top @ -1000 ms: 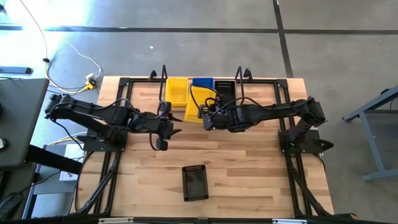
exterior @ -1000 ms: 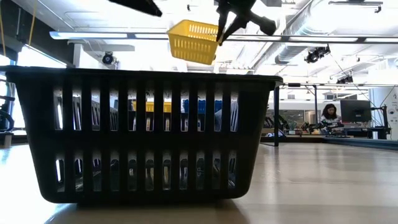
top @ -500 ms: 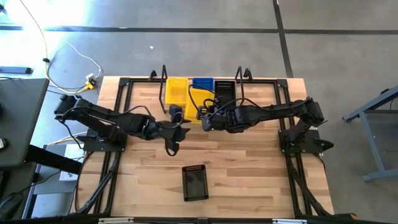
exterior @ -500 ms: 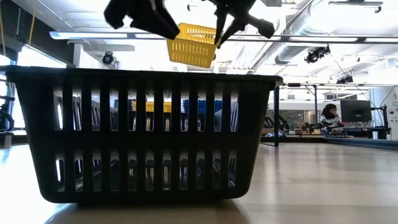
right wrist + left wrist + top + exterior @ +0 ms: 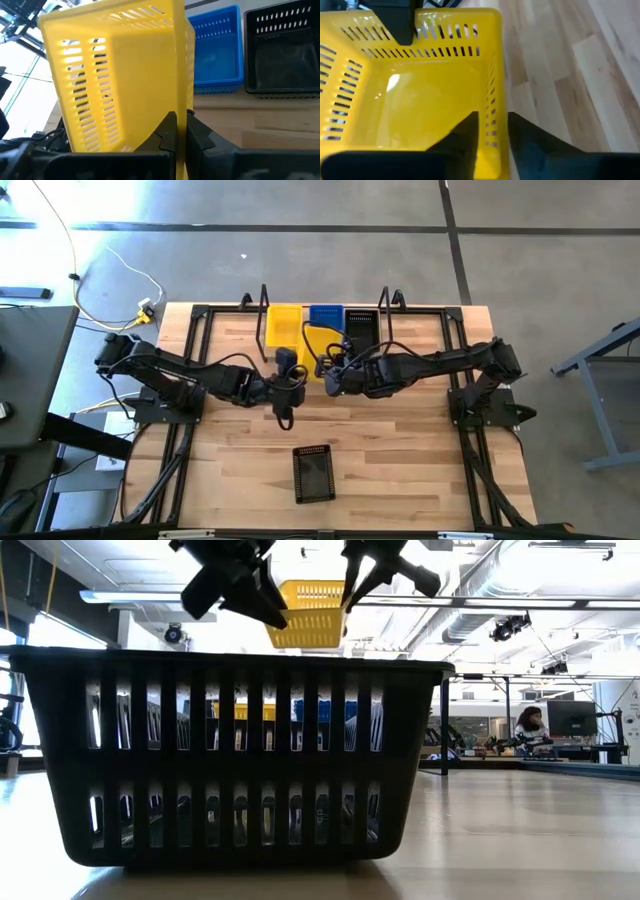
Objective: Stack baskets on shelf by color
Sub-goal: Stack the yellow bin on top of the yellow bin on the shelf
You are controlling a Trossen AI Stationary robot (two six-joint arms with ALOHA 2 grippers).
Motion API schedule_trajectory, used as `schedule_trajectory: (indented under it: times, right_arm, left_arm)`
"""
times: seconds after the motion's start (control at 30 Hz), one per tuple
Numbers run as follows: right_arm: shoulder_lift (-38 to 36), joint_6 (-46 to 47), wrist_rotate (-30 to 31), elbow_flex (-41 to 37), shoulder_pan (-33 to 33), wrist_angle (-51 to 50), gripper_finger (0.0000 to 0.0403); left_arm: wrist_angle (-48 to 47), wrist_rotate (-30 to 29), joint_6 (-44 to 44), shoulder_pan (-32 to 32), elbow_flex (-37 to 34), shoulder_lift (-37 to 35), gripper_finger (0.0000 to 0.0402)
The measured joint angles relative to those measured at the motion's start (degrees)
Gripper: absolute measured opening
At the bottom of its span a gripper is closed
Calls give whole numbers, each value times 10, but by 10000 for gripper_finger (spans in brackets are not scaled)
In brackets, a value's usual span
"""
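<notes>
A yellow basket [image 5: 315, 350] hangs tilted above the table, just in front of the shelf [image 5: 264, 305]. My right gripper [image 5: 331, 373] is shut on its right side and my left gripper [image 5: 297, 377] is closing over its left wall. On the shelf sit another yellow basket [image 5: 283, 323], a blue one [image 5: 325, 313] and a black one [image 5: 362, 322], side by side. One more black basket [image 5: 313, 472] stands on its base near the table's front edge; it fills the low view [image 5: 230, 755]. My left gripper straddles a side wall [image 5: 495, 107] of the held yellow basket near a corner, one finger [image 5: 467, 132] inside and one [image 5: 530, 145] outside. It slants down from the table's left. My right gripper pinches the upper edge of the opposite wall [image 5: 181, 100] between its two fingers, coming from the table's right. The basket is lifted clear and tilted.
Black tube frames [image 5: 190, 360] run along both sides of the table under the arms. Bare wood lies between the held basket and the black basket at the front. Beyond the table, in the low view, a person [image 5: 527, 725] sits far off in the room.
My left gripper has travelled toward the table's right and down, rolling as it went, until its fingers reached the hanging yellow basket's left wall. My right gripper and the basket have stayed almost where they were.
</notes>
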Motion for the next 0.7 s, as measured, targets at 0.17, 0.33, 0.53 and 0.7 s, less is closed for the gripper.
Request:
schedule_trajectory:
  times: [0.17, 0.33, 0.53, 0.7]
  right_arm:
    - [0, -21, -4, 0, 0, 1, 0]
    - [0, -41, -9, 0, 0, 2, 0]
    - [0, -47, -19, 0, -2, 2, 29]
    - [-2, -56, -11, 0, -4, -4, 87]
  left_arm:
    - [-1, 21, 1, 0, 0, 0, 14]
    - [-3, 48, 0, 0, 0, 0, 12]
    - [-22, 93, -10, 6, 1, -8, 5]
    - [-58, 163, -35, 28, 0, -18, 2]
